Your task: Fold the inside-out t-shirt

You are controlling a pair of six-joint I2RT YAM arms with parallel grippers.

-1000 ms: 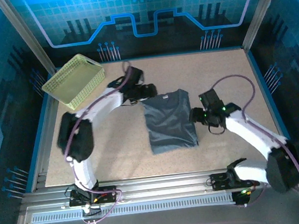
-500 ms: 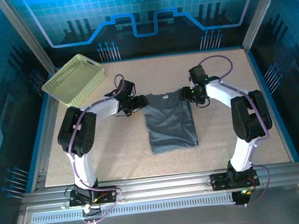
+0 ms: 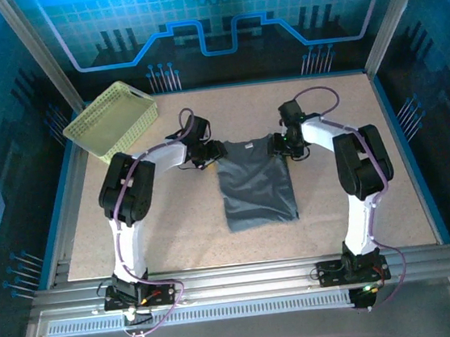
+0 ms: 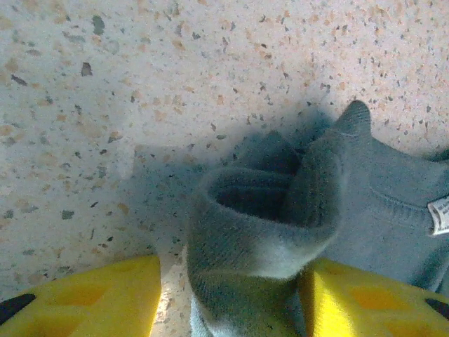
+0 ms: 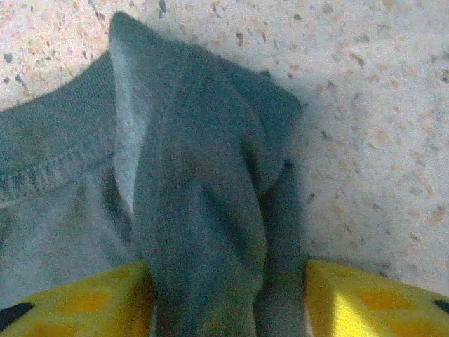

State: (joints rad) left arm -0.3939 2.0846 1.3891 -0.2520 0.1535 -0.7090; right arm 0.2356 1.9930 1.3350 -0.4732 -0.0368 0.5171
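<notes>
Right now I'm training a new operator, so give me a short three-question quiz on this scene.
1. True or false: the basket stands apart from the shirt.
2. The left gripper and right gripper are at the shirt's: A near hem; B far corners; C middle.
3. What lies between the right gripper's fingers?
Key: 1 true; 2 B; 3 shirt fabric.
</notes>
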